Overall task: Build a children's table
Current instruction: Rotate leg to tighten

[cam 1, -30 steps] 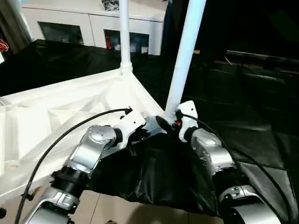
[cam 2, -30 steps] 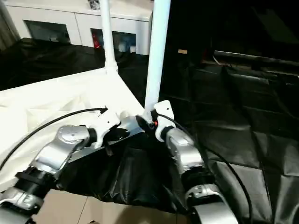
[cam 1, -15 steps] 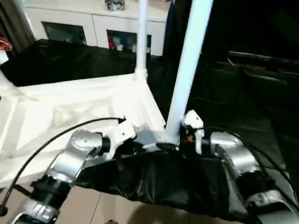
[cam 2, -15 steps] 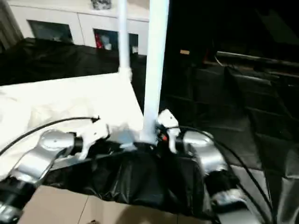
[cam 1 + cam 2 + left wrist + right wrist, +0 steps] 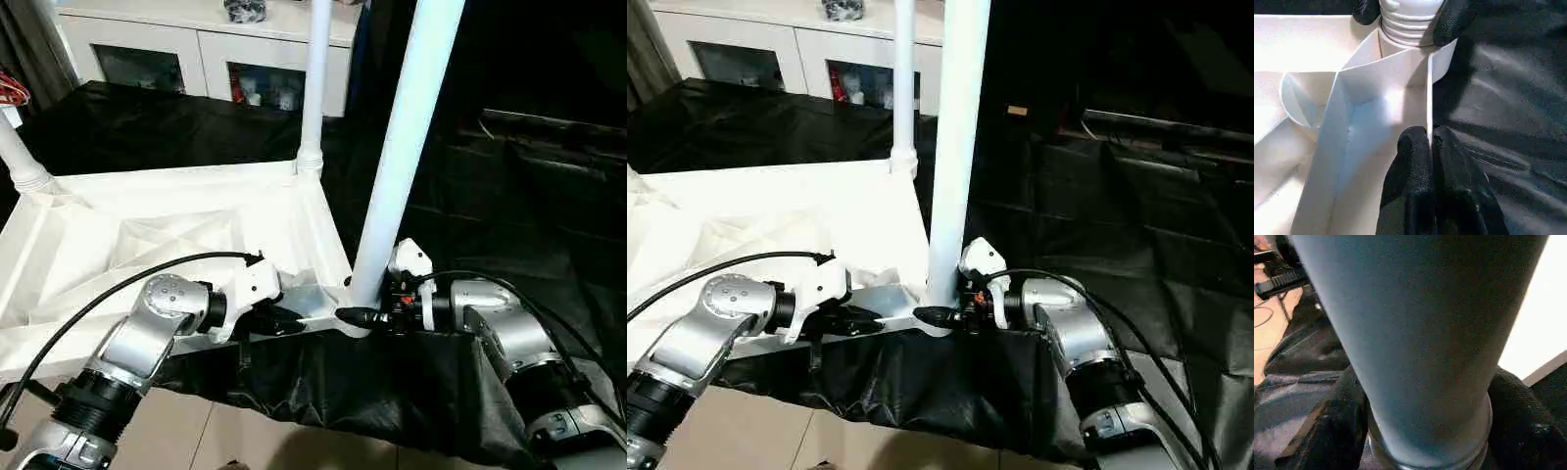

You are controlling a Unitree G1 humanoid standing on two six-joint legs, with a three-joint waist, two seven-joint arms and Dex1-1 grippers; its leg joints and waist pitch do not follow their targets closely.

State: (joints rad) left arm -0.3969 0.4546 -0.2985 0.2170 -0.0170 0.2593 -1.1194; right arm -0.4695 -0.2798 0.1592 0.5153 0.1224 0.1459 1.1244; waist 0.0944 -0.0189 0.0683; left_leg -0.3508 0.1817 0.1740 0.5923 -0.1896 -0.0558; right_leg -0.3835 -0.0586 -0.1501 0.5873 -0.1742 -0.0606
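Note:
The children's table lies upside down, its white ribbed tabletop resting on black cloth. Three white legs stand up from corner sockets: a near one, a far one and one at the left edge. My left gripper is shut on the tabletop's thin near rim, close to the near corner socket. My right gripper reaches in from the right. Its black fingers press on both sides of the near leg's ribbed base, just above the socket.
A white glass-doored cabinet stands behind the table. Black cloth covers the surface to the right and hangs over the near edge above a tiled floor. Cables run from both wrists.
The table has turned, bringing the left leg into view. My right gripper's fingers have narrowed onto the near leg's base. My left gripper keeps its hold on the rim.

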